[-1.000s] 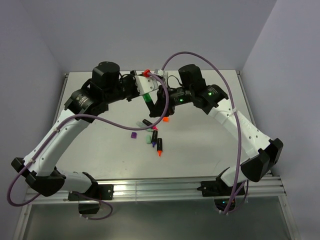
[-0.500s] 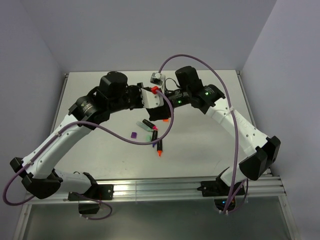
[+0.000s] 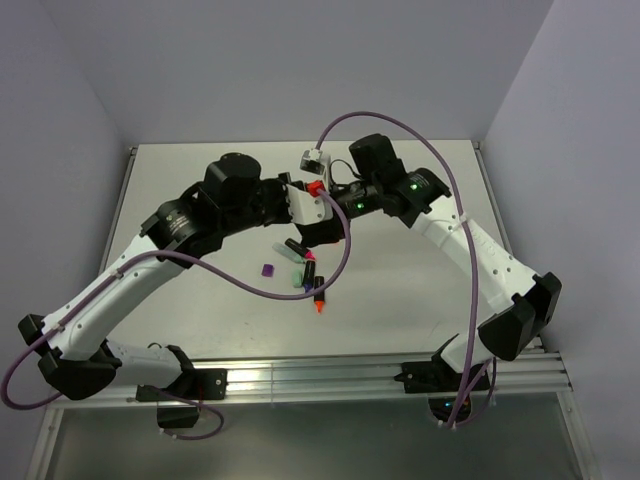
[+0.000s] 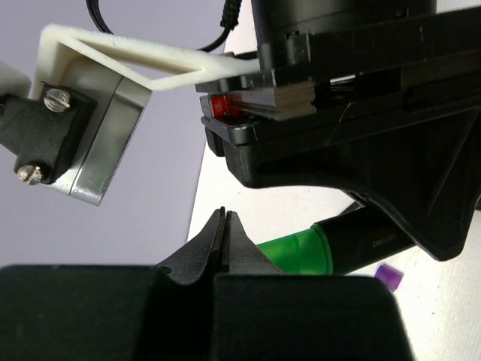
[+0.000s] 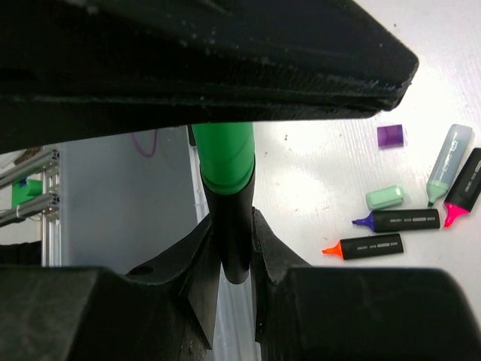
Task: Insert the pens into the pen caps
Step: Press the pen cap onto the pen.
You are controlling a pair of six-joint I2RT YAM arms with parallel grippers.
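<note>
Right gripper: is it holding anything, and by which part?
Yes: the green pen, clamped on its black barrel between the fingers of the right gripper, green end sticking out.

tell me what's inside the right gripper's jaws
A green pen: the right gripper clamps its black barrel, the green end sticking out past the fingertips. The far tip of that green end is hidden behind the left gripper.

**Five pens:** four lie on the table (image 5: 323,173), namely the orange-tipped pen (image 5: 368,246), purple-tipped pen (image 5: 398,219), pink-tipped pen (image 5: 462,188) and pale grey pen (image 5: 449,162). One green-ended pen (image 5: 225,158) is held above it.
**Three loose caps:** the purple cap (image 5: 389,136), the pale green cap (image 5: 385,197) and the orange cap.
**Two robot arms:** left arm (image 3: 110,280), right arm (image 3: 485,262).
</note>
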